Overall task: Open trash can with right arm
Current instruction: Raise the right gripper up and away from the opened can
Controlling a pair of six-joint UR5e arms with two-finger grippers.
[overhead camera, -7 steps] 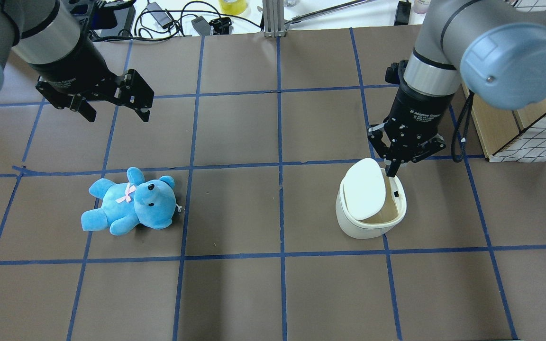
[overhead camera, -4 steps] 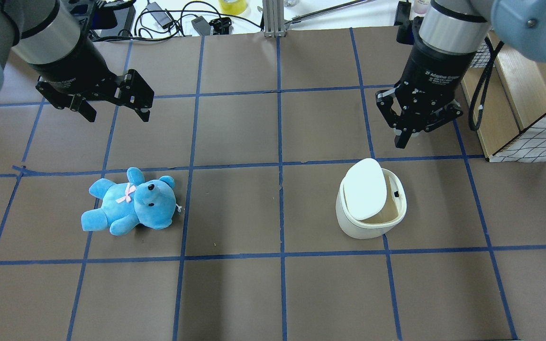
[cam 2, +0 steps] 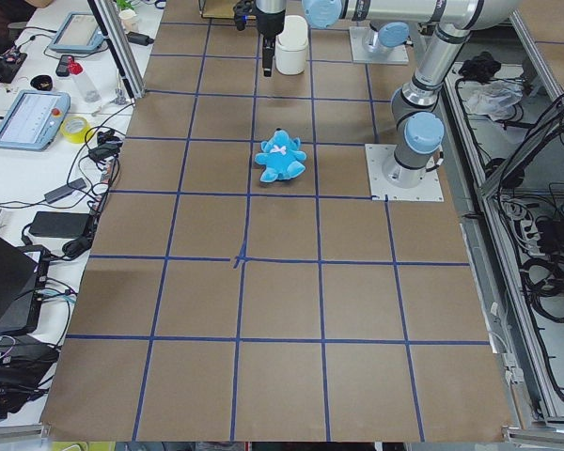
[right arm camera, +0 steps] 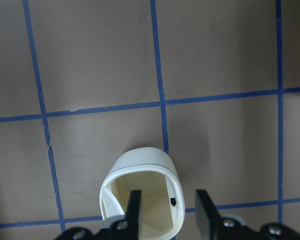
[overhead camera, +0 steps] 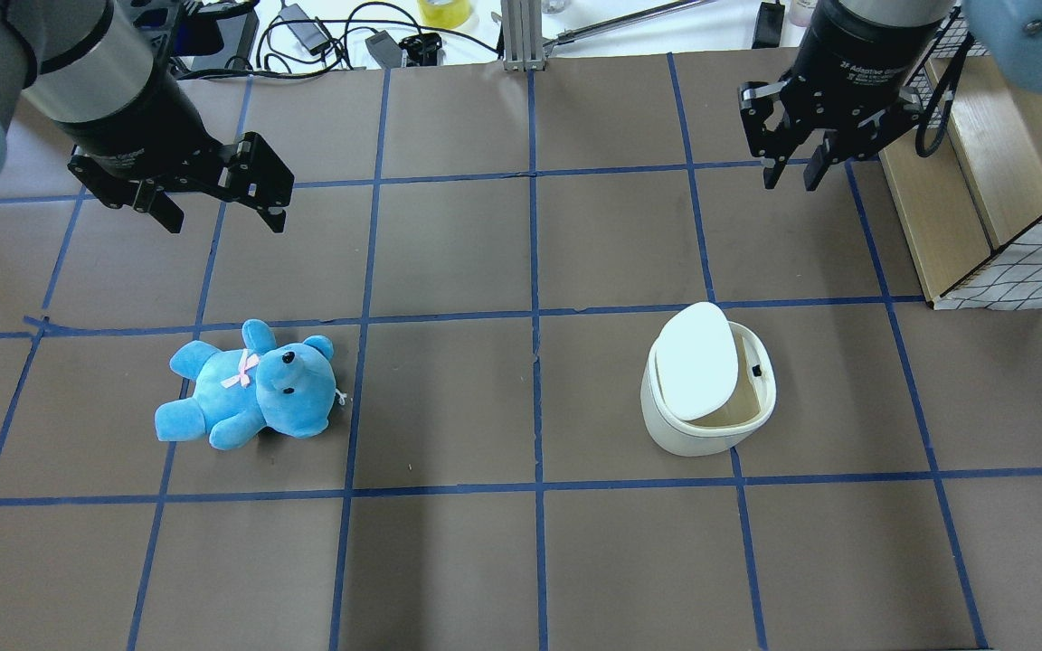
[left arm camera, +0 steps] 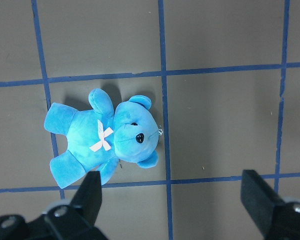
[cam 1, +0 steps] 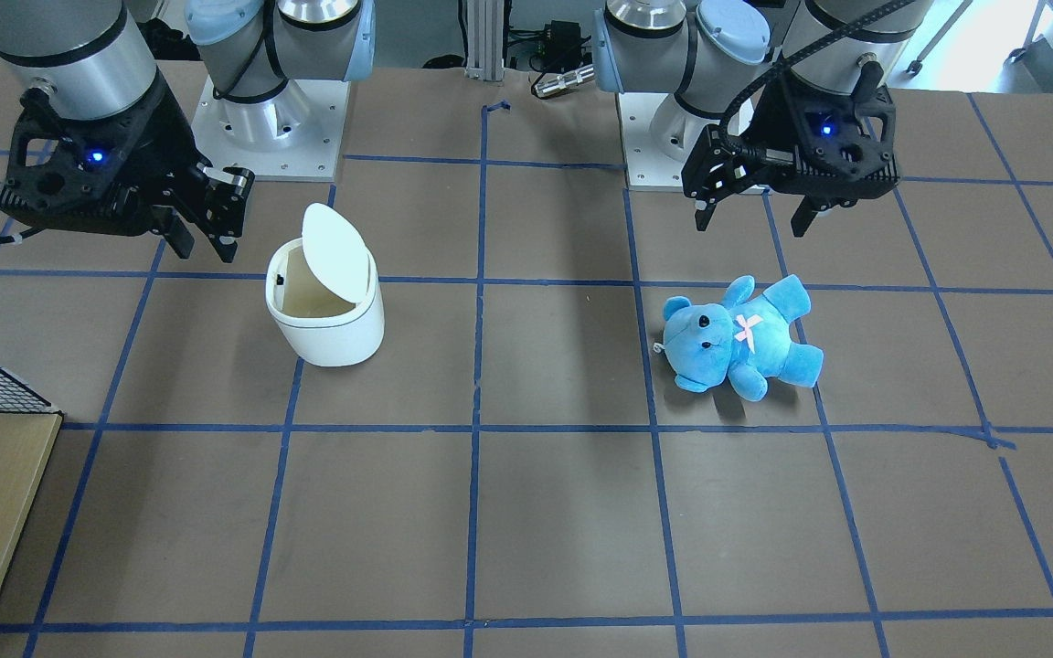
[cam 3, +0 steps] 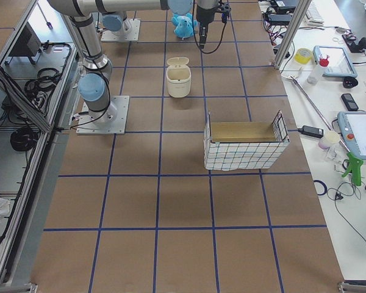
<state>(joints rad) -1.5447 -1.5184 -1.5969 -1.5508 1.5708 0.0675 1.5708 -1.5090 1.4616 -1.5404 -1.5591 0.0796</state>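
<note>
The white trash can (overhead camera: 706,429) stands on the right half of the table, its flip lid (overhead camera: 697,362) tilted up so the beige inside shows. It also shows in the front view (cam 1: 330,334) and the right wrist view (right arm camera: 140,167). My right gripper (overhead camera: 792,179) hangs clear of the can, on its far side and above it, empty, with its fingers a small gap apart; it also shows in the front view (cam 1: 207,245) and the wrist view (right arm camera: 167,212). My left gripper (overhead camera: 224,221) is wide open and empty, above and beyond the blue teddy bear (overhead camera: 250,389).
A wire-and-wood basket (overhead camera: 1018,253) stands at the table's right edge, close to the right arm. Cables and small devices (overhead camera: 322,36) lie along the far edge. The brown table has a blue tape grid (overhead camera: 535,312).
My right gripper has lifted off the can's rim and moved toward the far edge, its fingers now slightly apart. The lid stays tilted up. The left arm and the bear have not moved.
</note>
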